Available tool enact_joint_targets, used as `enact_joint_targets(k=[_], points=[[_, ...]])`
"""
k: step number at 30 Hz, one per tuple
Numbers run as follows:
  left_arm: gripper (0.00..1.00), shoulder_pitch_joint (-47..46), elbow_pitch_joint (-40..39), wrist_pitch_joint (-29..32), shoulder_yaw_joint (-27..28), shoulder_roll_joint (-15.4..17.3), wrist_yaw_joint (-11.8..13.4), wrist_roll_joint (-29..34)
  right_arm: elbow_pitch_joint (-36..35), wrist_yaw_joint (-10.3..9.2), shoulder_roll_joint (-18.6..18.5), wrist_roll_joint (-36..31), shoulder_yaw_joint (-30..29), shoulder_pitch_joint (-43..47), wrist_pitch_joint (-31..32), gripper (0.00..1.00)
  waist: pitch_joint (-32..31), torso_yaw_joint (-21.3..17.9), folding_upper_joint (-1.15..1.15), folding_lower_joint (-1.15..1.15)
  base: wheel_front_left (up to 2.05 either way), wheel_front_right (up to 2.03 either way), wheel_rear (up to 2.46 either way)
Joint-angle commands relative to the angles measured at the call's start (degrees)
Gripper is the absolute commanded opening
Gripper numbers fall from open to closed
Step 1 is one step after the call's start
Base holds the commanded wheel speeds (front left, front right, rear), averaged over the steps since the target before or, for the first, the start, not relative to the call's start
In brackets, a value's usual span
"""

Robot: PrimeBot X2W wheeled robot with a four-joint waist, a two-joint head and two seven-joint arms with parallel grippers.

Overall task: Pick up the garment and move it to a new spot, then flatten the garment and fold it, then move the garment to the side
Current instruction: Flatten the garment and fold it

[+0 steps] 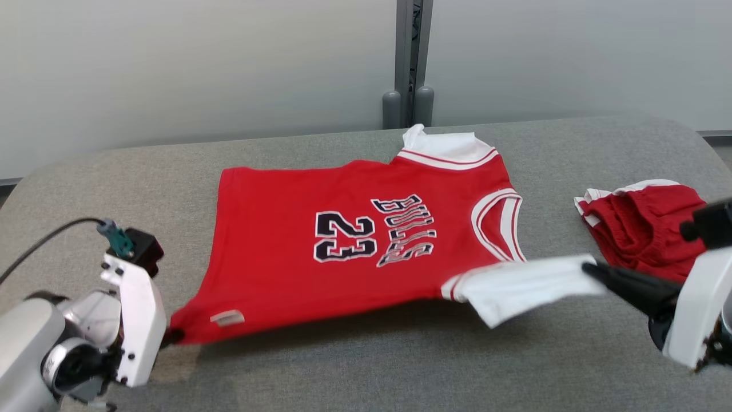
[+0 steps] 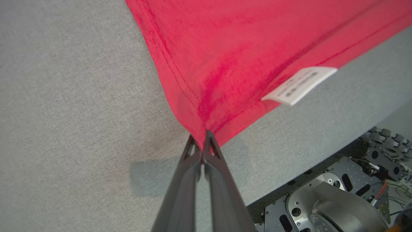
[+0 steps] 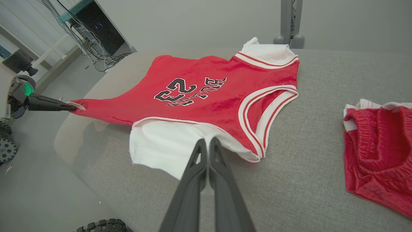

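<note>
A big grey table (image 1: 366, 372) with soft cloth on top is seen from the head view. A red shirt (image 1: 274, 240) is spread out across the middle of it. Dark letters and the number 23 are printed on its front. The far part of the shirt is laid flat on the table. The near edge is lifted a little, and a shadow is seen under it. The shirt is pulled tight between the two grippers.

A pair of red shorts (image 1: 640, 229) is bunched up on the table at the robot's right, apart from the shirt.

A white sleeve (image 1: 520, 286) is stuck out from the near right side of the shirt. It is pinched by the right gripper (image 1: 589, 268), whose two dark fingers are pressed tight together on the cloth.

The near left corner of the shirt is pinched by the left gripper (image 2: 202, 141). Its fingers are pressed together too, with the red corner squeezed between the tips.

A small white label (image 2: 299, 85) is sewn on the near edge of the shirt, close to that left corner.
</note>
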Motion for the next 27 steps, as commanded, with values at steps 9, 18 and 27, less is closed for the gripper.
enact_joint_targets(k=[9, 18, 27], points=[[0.0, 6.6, -14.18, 8.91, -0.47, 6.55, 6.26, -6.67, -7.15, 0.01, -5.53, 1.28, 1.7, 6.28, 11.28, 0.0, 1.84, 0.15, 0.0, 0.0, 0.0, 0.0, 0.0], [0.0, 5.86, -17.85, 10.66, 0.08, 7.09, 9.07, -7.28, -7.68, 0.01, -5.26, 0.9, 0.77, 4.91, 16.36, 0.0, 4.39, 0.26, 0.0, 0.0, 0.0, 0.0, 0.0], [0.0, -0.63, -15.26, 12.3, 2.24, 5.02, 10.64, -7.12, -2.8, 0.01, -0.02, 3.04, -2.91, -1.26, 19.76, 0.0, 9.17, 0.45, 0.0, 0.0, 0.0, 0.0, 0.0]])
